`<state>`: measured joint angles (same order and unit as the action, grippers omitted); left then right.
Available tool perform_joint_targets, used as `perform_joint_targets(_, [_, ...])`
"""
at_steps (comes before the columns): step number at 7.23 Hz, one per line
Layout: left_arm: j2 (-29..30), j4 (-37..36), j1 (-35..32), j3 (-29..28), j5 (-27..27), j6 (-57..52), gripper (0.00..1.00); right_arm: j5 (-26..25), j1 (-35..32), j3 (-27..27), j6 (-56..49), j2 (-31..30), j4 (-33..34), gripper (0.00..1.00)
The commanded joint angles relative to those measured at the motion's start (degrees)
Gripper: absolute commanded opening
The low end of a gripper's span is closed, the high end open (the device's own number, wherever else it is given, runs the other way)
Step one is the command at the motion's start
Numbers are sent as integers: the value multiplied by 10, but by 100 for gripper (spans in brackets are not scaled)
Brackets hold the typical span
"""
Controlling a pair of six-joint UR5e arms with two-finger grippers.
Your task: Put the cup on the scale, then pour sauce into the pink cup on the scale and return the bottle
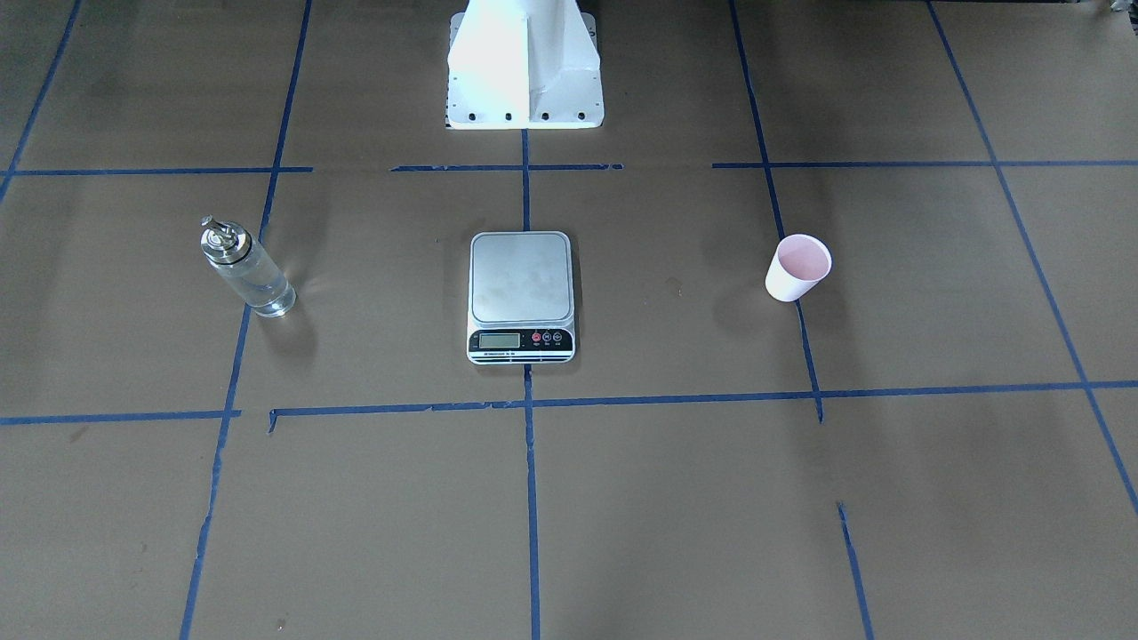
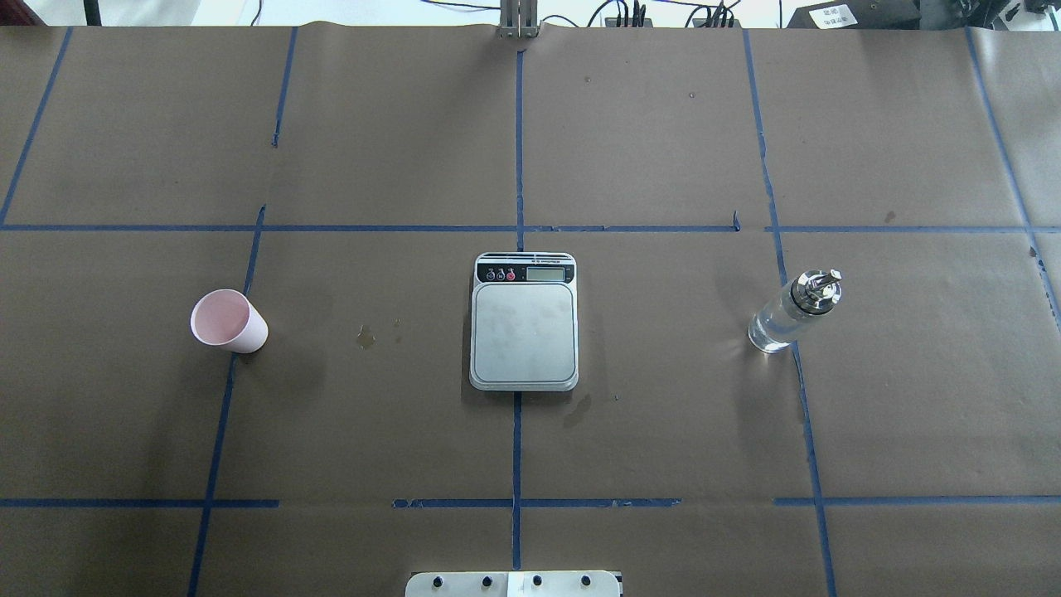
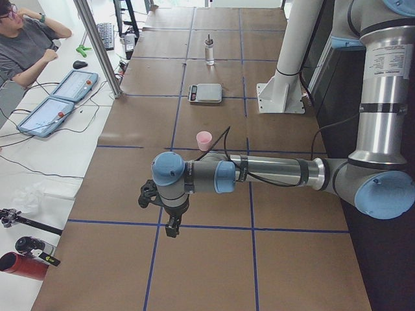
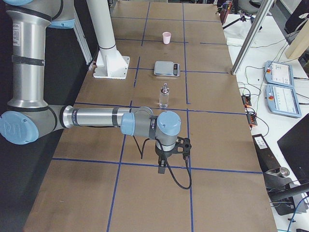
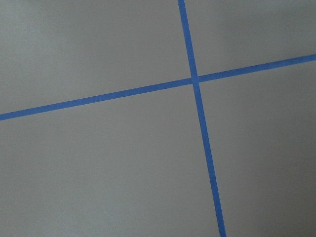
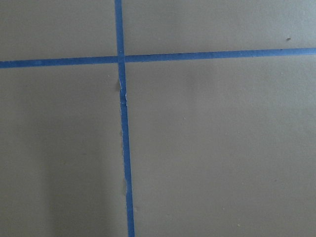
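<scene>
The pink cup (image 2: 228, 322) stands upright on the table's left half, apart from the scale (image 2: 524, 322), whose steel platform is bare. The glass bottle (image 2: 796, 311) with its silver spout stands upright on the right half, with clear sauce inside. My left gripper (image 3: 172, 228) shows only in the exterior left view, pointing down near the table's end, nearer than the cup (image 3: 204, 140); it is open. My right gripper (image 4: 161, 169) shows only in the exterior right view, nearer than the bottle (image 4: 164, 95); I cannot tell its state.
The white robot pedestal (image 1: 524, 67) stands behind the scale (image 1: 521, 296). Blue tape lines (image 2: 518, 149) grid the brown paper. An operator (image 3: 26, 39) sits beside control tablets (image 3: 58, 103) off the table. Both wrist views show only paper and tape.
</scene>
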<state>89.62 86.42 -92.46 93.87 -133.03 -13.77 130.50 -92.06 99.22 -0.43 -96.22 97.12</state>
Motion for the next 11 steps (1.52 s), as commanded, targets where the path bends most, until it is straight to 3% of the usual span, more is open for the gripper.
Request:
perform_joint_targets(1, [-1, 39, 0, 1, 0, -3, 100, 4, 1, 0, 1, 1, -1, 100])
perform_joint_targets(4, [1, 76, 2, -1, 6, -3, 100, 3, 40, 10, 3, 32, 0, 100])
perform_joint_targets(6, [4, 145, 4, 2, 1, 4, 100, 28, 54, 21, 9, 65, -2, 100])
perform_joint_targets(8, [7, 353, 4, -12, 3, 6, 100, 26, 55, 28, 10, 117, -28, 100])
perform_joint_targets(9, [7, 466, 4, -22, 3, 8, 100, 24, 55, 20, 17, 119, -111, 100])
perform_joint_targets(11, [13, 529, 4, -20, -2, 166, 100, 28, 55, 24, 53, 117, -149, 100])
